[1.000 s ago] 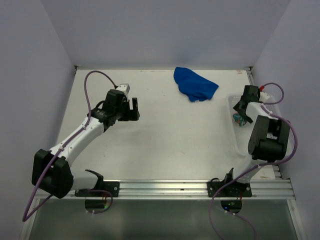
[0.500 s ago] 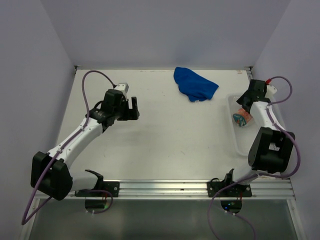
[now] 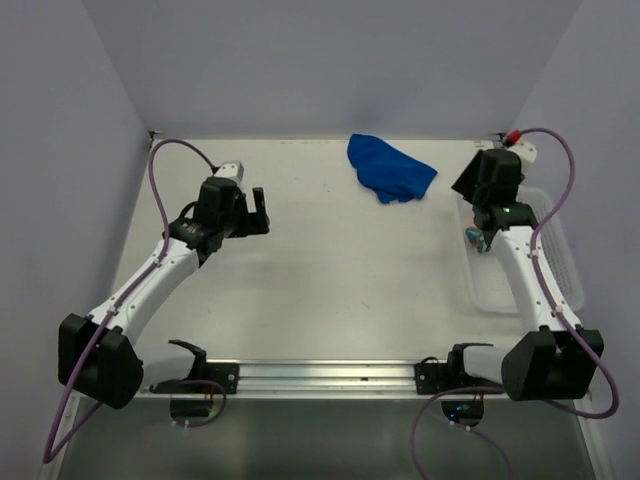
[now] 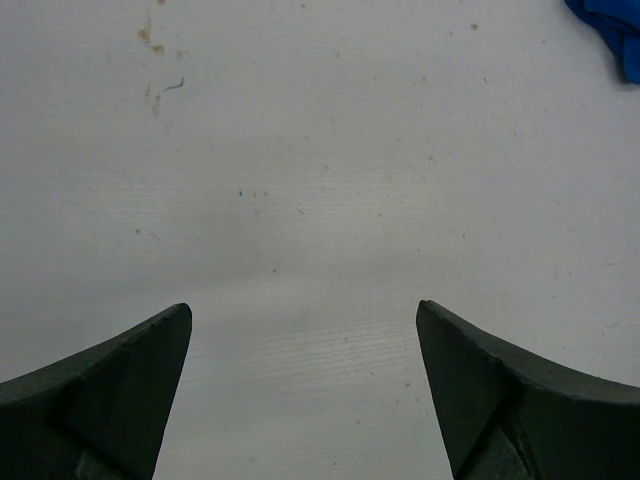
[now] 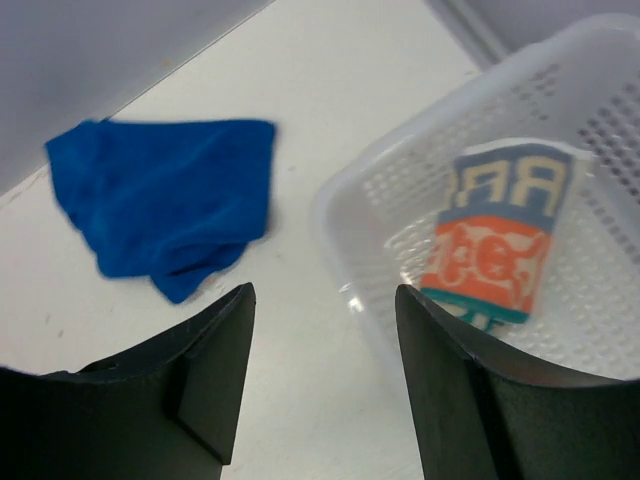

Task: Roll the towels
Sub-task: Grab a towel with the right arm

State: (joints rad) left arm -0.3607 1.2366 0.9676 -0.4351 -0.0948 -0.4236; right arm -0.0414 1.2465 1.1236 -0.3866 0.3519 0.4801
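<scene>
The plain blue towel (image 3: 390, 170) lies crumpled at the back of the table. It also shows in the right wrist view (image 5: 165, 205), and its corner shows in the left wrist view (image 4: 610, 25). The patterned orange, grey-blue and white towel (image 3: 476, 238) lies rolled in the white mesh basket (image 3: 520, 275), seen closer in the right wrist view (image 5: 495, 235). My right gripper (image 3: 478, 203) is open and empty, raised above the basket's back left corner (image 5: 325, 300). My left gripper (image 3: 258, 212) is open and empty over bare table at the left (image 4: 303, 330).
The basket stands along the right edge of the table, its rim (image 5: 350, 210) just right of my right fingers. Grey walls close the back and both sides. A metal rail (image 3: 340, 375) with the arm bases runs along the near edge.
My right gripper has risen out of the basket and moved back, leaving the patterned towel lying inside. My left gripper has shifted slightly left and back.
</scene>
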